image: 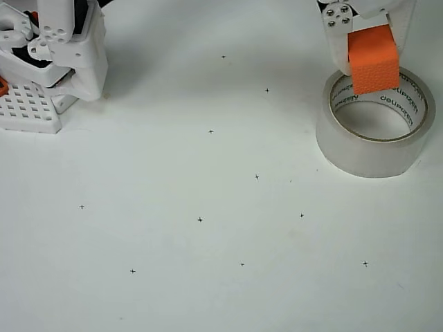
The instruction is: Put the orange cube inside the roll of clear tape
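Overhead view. Roll of clear tape (374,149) lying flat on the white table (221,235), hole upward, near the right edge; dark lettering legible along the inner core, mirrored and partly cut off by what hangs above. Gripper (372,52) entering from the top edge over the roll's far rim, upper body cropped out of frame, white fingers (337,43) flanking the orange cube (373,61) and clenched on it. Cube overlapping the roll's far rim and the top of the hole; height above the roll impossible to judge from straight above. Cube's lower faces hidden. Far left of the roll, arm base (59,48) and white perforated block (29,111), both cropped by the frame's edges. Small black cross marks (200,220) scattered across the table left of and below the roll.
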Motion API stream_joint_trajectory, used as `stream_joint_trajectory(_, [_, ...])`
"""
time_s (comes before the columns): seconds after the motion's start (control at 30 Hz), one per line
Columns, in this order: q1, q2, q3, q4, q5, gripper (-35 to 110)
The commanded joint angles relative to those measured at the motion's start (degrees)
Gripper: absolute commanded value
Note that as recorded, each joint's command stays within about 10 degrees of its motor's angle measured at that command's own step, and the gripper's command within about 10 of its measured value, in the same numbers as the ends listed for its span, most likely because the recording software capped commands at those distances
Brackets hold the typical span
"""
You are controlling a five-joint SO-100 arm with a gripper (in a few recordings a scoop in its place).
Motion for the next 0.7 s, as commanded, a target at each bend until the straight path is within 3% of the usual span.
stream_joint_trajectory(0.0, [-0.4, 1.8, -5.4, 0.4, -0.6, 20])
stream_joint_trajectory(0.33, [-0.1, 1.8, -5.8, 0.8, -1.5, 41])
stream_joint_trajectory(0.67, [0.9, 1.8, -8.8, 1.6, -3.5, 43])
